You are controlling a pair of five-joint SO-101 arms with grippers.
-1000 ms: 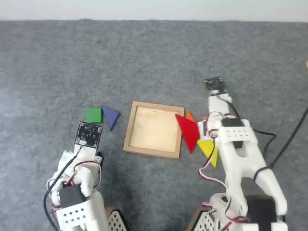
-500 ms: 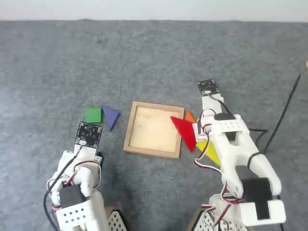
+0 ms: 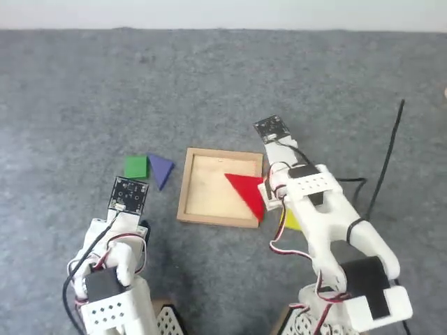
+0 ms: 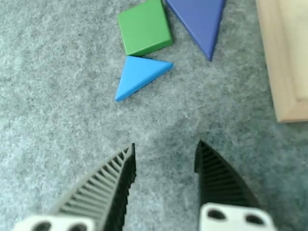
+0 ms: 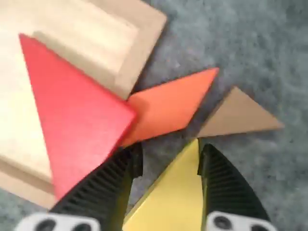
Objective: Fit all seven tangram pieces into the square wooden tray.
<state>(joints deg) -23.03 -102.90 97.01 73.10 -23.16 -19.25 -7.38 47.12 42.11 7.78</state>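
Red triangle (image 3: 246, 190) lies tilted across the wooden tray (image 3: 184, 192), one end over its rim — right gripper (image 5: 168, 149) just beside it, part open, holding nothing. Left gripper (image 4: 165, 145) — part open, empty — hangs over carpet (image 4: 57, 120) near the light blue triangle (image 4: 139, 77).

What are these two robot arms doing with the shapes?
They're fitting tangram pieces into a wooden tray. The right claw, open, is beside a red triangle that lies across the tray's rim; no piece sits fully inside. The left claw hovers open near a green square and a light blue triangle.
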